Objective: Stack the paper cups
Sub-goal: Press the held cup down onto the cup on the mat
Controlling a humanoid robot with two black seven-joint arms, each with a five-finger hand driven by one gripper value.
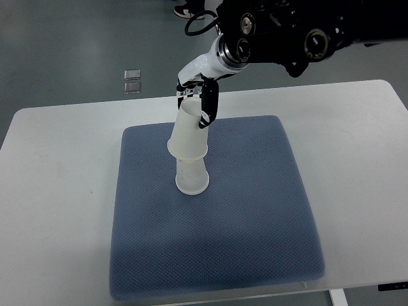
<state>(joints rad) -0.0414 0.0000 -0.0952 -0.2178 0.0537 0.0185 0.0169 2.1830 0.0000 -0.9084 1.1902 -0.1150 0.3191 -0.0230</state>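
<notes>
Two white paper cups stand mouth-down near the middle of a blue mat (255, 217). The lower cup (192, 178) rests on the mat. The upper cup (189, 131) is tilted, and its rim sits over the lower cup's top. My right hand (197, 95) reaches in from the upper right, its fingers shut on the upper cup's raised base. The left arm is out of the picture.
The mat lies on a white table (57, 191) whose edges show at the left, back and right. My dark arm (287, 32) hangs over the table's far edge. On the floor behind are two small clear squares (132, 80) and a person's shoe (191, 9).
</notes>
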